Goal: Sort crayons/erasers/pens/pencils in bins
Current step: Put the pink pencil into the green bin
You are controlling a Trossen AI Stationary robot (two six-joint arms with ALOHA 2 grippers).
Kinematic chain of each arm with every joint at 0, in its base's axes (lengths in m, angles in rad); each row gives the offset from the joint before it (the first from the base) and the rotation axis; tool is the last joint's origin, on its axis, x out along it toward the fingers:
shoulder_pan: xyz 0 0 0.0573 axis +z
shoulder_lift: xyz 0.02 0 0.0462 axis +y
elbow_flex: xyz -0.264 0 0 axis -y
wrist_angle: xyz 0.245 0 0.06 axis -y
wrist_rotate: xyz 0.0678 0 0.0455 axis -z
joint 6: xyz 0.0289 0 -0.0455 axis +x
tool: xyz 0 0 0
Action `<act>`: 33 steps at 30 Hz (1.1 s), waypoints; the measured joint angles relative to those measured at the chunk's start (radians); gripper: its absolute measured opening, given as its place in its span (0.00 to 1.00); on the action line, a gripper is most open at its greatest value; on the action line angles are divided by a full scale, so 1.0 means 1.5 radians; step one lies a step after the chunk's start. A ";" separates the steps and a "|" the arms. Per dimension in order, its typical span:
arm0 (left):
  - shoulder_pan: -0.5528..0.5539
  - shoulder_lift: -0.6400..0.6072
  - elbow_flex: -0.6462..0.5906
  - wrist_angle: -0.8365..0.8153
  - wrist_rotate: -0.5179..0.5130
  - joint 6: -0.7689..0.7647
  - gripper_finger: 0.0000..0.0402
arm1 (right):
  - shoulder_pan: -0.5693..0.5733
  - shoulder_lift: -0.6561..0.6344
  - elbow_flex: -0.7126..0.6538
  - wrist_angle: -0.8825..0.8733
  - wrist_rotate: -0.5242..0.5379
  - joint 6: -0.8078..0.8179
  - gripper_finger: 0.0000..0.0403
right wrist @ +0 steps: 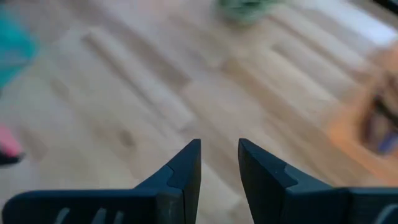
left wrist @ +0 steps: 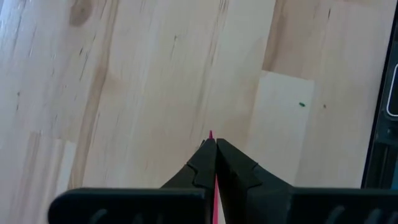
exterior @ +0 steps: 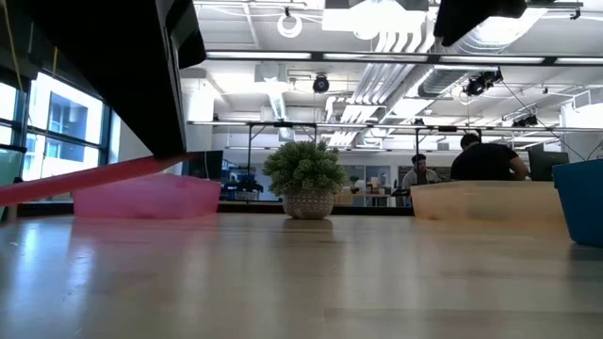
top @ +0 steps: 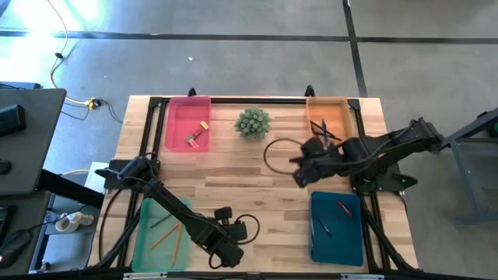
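Note:
My left gripper (top: 227, 250) is near the table's front edge, between the light green bin (top: 146, 247) and the teal bin (top: 336, 247). It is shut on a pink-red pencil (exterior: 94, 179). My right gripper (right wrist: 219, 152) is open and holds nothing. It hangs above the table's middle right (top: 299, 174), in front of the orange bin (top: 327, 105). The pink bin (top: 176, 124) holds small erasers (top: 198, 134). Orange pencils (top: 167, 232) lie in the green bin. Dark pens (top: 322, 128) lie in the orange bin. A red crayon (top: 343, 207) lies in the teal bin. My left gripper pinches the pink-red pencil between its two fingers, which point steeply down. In the left wrist view only a thin pink strip (left wrist: 211, 135) shows in the slit between the fingertips. In the low view the pencil's long free part (exterior: 57, 185) sticks out almost level, clear of the table.
A small potted plant (top: 253, 122) stands at the far middle, between the pink and orange bins. A dark cable loop (top: 274, 153) lies just left of my right gripper. Bare wood (top: 233, 179) spans the table's middle. People sit in the room beyond the table (exterior: 480, 155).

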 joint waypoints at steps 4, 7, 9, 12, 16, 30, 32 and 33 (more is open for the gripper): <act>0.000 0.000 0.000 -0.002 0.000 0.000 0.00 | 0.061 0.002 -0.037 0.076 -0.005 -0.022 0.24; 0.000 0.000 0.000 -0.002 0.000 0.000 0.00 | 0.113 0.002 -0.079 0.121 -0.005 0.009 0.24; 0.000 0.000 0.000 -0.002 -0.003 0.000 0.00 | 0.149 0.002 -0.112 0.176 -0.001 0.032 0.24; 0.000 0.000 0.000 -0.002 -0.005 0.000 0.00 | 0.199 0.002 -0.171 0.317 0.024 0.044 0.24; 0.000 0.000 0.000 -0.002 -0.005 0.000 0.00 | 0.243 0.005 -0.260 0.571 0.071 0.037 0.24; 0.003 0.000 0.000 0.000 -0.008 0.006 0.00 | 0.288 0.244 -0.301 0.983 0.100 0.020 0.24; 0.004 0.000 0.000 0.000 -0.010 0.006 0.00 | 0.293 0.288 -0.271 0.984 0.100 -0.001 0.24; 0.004 0.000 0.000 0.000 -0.010 0.006 0.00 | 0.295 0.309 -0.256 0.981 0.100 -0.014 0.24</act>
